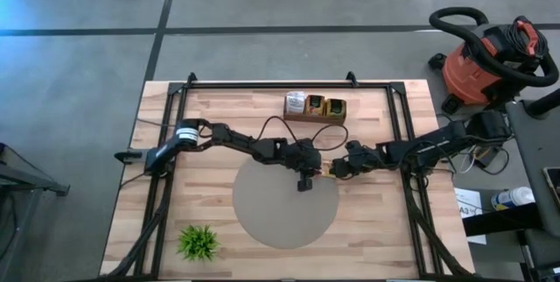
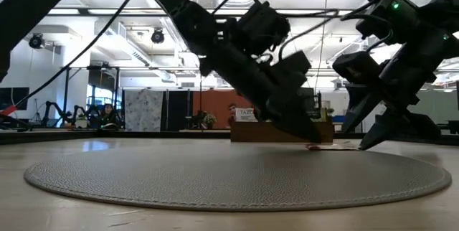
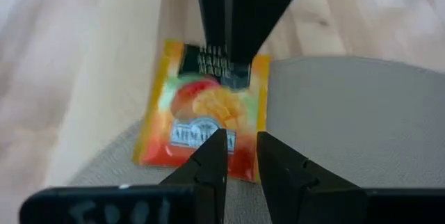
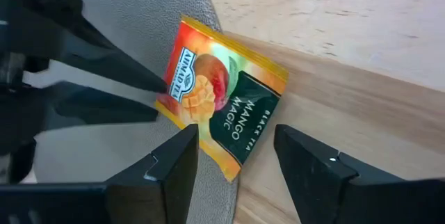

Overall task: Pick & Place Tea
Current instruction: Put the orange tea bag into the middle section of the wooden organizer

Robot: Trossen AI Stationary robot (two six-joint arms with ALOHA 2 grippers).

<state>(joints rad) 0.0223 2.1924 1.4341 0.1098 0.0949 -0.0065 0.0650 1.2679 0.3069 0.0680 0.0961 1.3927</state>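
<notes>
One orange tea sachet (image 4: 221, 97) with a dark "mango magic" label lies flat, half on the grey round mat (image 1: 280, 212) and half on the bare wood. My left gripper (image 3: 241, 156) reaches in from the table's left. Its fingers stand a narrow gap apart, tips over the sachet's picture end. My right gripper (image 4: 236, 175) comes slanting down from the right and stands part open, a finger on either side of the sachet's label corner. More tea sachets (image 1: 324, 106) stand in a brown box at the far edge. My left gripper has its fingertips (image 4: 161, 90) at the sachet's edge over the mat, and that edge shows between them. I cannot tell whether they touch it. My right gripper has its fingers (image 3: 226, 57) down over the label end; whether they touch the sachet cannot be told either.
A small green plant (image 1: 199, 241) stands at the near left of the table. A black frame (image 1: 271, 83) runs around the tabletop. A red shop vacuum (image 1: 486, 59) stands on the floor beyond the far right corner.
</notes>
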